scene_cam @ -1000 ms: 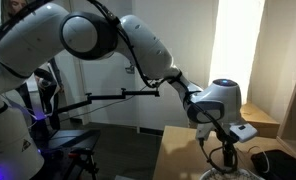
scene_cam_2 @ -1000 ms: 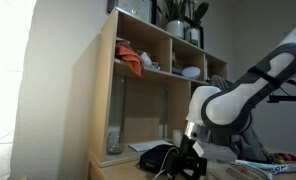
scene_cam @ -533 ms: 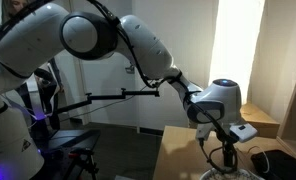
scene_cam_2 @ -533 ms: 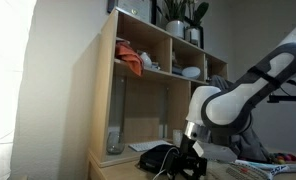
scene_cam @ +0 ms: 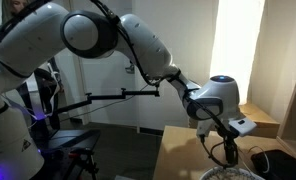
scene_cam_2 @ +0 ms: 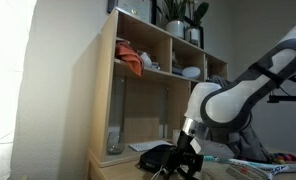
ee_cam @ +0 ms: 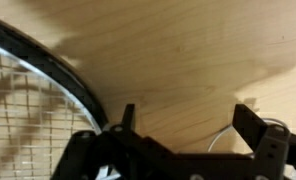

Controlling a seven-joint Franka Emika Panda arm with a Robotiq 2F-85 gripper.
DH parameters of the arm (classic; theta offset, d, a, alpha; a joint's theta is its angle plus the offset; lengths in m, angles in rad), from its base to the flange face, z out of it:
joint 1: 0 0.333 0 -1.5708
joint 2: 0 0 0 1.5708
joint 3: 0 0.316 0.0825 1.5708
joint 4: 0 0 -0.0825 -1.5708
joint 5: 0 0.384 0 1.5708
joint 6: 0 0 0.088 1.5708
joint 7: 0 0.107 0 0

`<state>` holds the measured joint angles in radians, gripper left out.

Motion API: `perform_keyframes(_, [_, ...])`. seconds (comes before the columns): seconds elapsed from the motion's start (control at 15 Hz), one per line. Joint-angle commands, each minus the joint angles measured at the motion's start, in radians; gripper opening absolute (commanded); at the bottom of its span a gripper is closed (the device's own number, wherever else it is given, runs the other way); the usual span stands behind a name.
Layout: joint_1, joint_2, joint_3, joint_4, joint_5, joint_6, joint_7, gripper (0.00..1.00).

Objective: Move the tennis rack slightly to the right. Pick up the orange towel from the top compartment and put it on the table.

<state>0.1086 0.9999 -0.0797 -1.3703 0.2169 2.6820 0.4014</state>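
Wrist cam, looking straight down. The table (ee_cam: 178, 50) fills most of my view: light tan wood, grain running across, soft shadow patches over it.

The tennis rack (ee_cam: 38, 95) comes in at the left edge. I see only part of the head: a dark curved frame with a pale inner line and a fine string grid inside.

The gripper (ee_cam: 188, 125) enters from the bottom, jaws spread wide with bare wood between them. One of the fingers (ee_cam: 128, 118) sits just beside the frame's outer curve; I cannot tell whether they touch. A thin white loop (ee_cam: 221, 143) shows near the other finger.
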Motion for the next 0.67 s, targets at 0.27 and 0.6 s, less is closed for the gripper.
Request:
perform_keyframes(0.27, [0.055,-0.080,-0.050,-0.024,-0.023,-0.009,0.092,1.00])
perform_keyframes(0.6, [0.061,-0.067,-0.065,0.006,-0.032,-0.040,0.115,1.00])
